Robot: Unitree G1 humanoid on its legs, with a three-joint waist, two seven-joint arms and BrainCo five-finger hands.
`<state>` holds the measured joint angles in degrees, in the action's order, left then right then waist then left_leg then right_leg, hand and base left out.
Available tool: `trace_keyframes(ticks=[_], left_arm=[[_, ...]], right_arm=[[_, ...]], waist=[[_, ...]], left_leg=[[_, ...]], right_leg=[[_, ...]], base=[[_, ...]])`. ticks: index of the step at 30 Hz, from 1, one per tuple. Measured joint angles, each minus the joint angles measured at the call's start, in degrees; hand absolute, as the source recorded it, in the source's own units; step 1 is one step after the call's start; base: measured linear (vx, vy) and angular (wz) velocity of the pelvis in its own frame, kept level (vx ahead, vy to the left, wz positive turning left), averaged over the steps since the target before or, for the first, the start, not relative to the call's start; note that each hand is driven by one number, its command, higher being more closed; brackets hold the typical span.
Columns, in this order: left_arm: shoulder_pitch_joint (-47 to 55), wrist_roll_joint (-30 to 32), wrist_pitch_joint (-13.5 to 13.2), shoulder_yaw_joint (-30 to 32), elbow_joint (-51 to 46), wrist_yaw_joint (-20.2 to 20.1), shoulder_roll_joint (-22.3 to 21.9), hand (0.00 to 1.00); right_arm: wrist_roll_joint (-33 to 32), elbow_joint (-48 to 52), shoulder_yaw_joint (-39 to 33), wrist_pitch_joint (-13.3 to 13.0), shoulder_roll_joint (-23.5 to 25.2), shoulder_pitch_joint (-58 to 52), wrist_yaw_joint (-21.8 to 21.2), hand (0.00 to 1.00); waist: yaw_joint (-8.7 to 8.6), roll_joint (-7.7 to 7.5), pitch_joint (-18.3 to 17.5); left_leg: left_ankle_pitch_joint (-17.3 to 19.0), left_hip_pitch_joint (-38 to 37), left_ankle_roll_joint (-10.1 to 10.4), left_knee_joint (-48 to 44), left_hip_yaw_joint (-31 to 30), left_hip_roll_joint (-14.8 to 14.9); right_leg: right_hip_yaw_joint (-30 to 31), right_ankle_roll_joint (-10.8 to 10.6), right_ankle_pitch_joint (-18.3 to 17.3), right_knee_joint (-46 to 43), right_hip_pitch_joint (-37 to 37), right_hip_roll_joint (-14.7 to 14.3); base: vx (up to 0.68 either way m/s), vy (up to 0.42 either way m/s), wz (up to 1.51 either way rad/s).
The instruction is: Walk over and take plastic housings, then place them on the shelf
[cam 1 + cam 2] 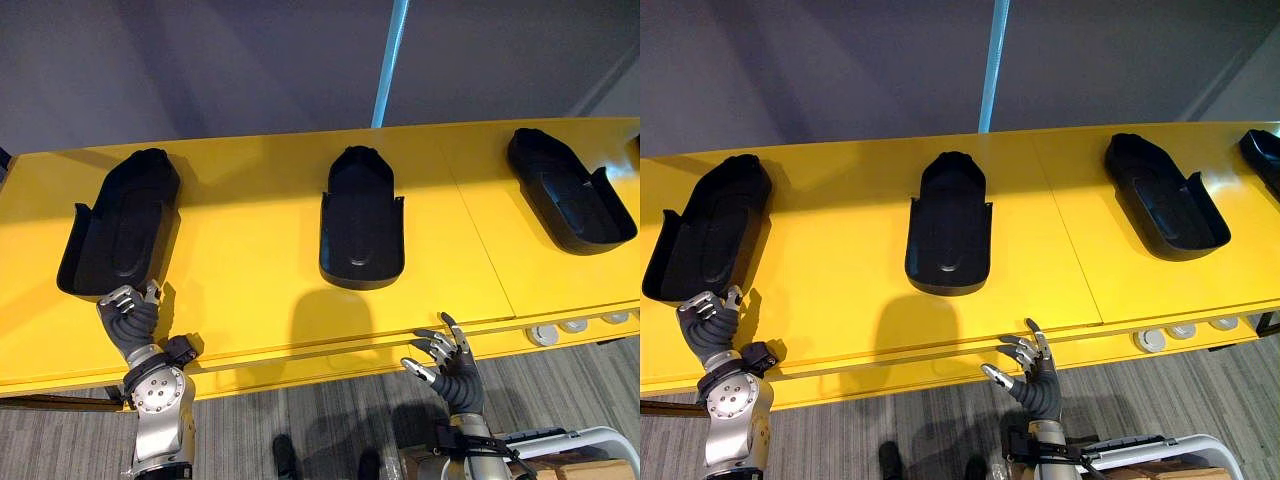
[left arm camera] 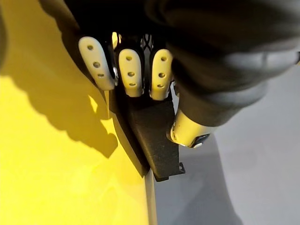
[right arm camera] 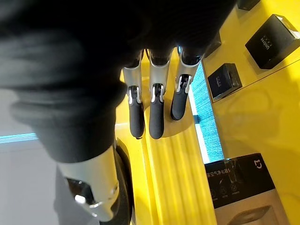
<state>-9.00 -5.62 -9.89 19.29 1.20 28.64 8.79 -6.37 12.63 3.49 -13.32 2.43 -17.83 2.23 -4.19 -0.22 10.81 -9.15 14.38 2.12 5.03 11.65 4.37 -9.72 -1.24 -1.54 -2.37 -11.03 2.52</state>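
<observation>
Yellow worktop (image 1: 250,265) viewed from above, with black plastic housings laid on it in a row, well apart: left housing (image 1: 125,225), middle housing (image 1: 362,225), right housing (image 1: 568,192), and the end of a fourth housing (image 1: 1265,152) at the far right edge. The left hand (image 1: 128,312) is set at the near end of the left housing. In the left wrist view its fingers (image 2: 132,74) are curled over the housing's rim with the thumb (image 2: 186,132) pressed against the wall beneath, so the piece is pinched, though it lies flat on the worktop. The right hand (image 1: 452,362) is held off the front edge of the worktop, near the middle housing but apart from it, fingers spread and loose, nothing in it. Step judged: left housing in the hand's grip, hand not yet opened. Whether this surface is the pick-up place or the shelf cannot be told. If the shelf, the housing has been set down and is being nudged into place, and the hand is next to open and leave it.
</observation>
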Motion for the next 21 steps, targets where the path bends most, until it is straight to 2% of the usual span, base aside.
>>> trace_keyframes(ticks=[3,7,8,14,21], left_arm=[[1.56,0.02,0.21,-0.46,-1.84,-0.08,-1.03,1.00],[11.24,0.09,0.42,-4.73,-13.43,-1.50,-7.01,1.00],[14.07,0.10,0.40,-6.51,-16.57,-2.37,-8.38,0.00],[21.79,0.36,-0.15,-11.23,-24.95,-7.09,-10.41,0.00],[23.61,2.53,-0.28,-14.85,-25.38,-10.55,-10.49,0.00]], right_arm=[[0.01,-0.15,0.00,0.01,-0.01,-0.06,0.00,0.00],[0.03,-1.27,-0.12,0.05,0.00,-0.13,0.09,0.00],[0.05,-1.89,-0.12,0.04,0.00,-0.08,0.09,0.00],[0.19,-2.48,-0.35,0.46,-0.35,-0.50,-0.16,0.00],[2.47,-2.73,-3.28,2.22,-1.58,-0.82,-0.19,0.00]], waist=[[-0.10,0.01,0.00],[-0.03,0.11,0.10],[0.09,0.17,0.14],[0.68,0.87,0.09],[1.54,1.65,-1.72]], left_leg=[[-0.01,-0.20,-0.01,0.00,-0.33,-0.10],[-0.01,-1.88,-0.02,0.01,-0.89,-0.52],[0.01,-2.58,-0.01,0.16,-1.19,-0.58],[0.00,-4.88,-0.01,0.25,-3.30,-0.87],[-0.52,-7.00,-0.63,0.24,-5.60,-1.52]], right_leg=[[-0.20,0.00,0.00,0.01,0.34,0.08],[-0.56,-0.09,-0.17,0.09,2.30,0.43],[-0.75,-0.11,-0.31,0.08,3.16,0.48],[-2.70,-0.39,-0.85,0.00,6.40,0.61],[-5.20,-0.56,-0.92,-0.08,9.64,1.32]], base=[[0.00,-0.005,0.04],[0.01,0.000,0.08],[-0.01,-0.001,0.12],[-0.03,0.004,0.18],[-0.02,0.014,0.18]])
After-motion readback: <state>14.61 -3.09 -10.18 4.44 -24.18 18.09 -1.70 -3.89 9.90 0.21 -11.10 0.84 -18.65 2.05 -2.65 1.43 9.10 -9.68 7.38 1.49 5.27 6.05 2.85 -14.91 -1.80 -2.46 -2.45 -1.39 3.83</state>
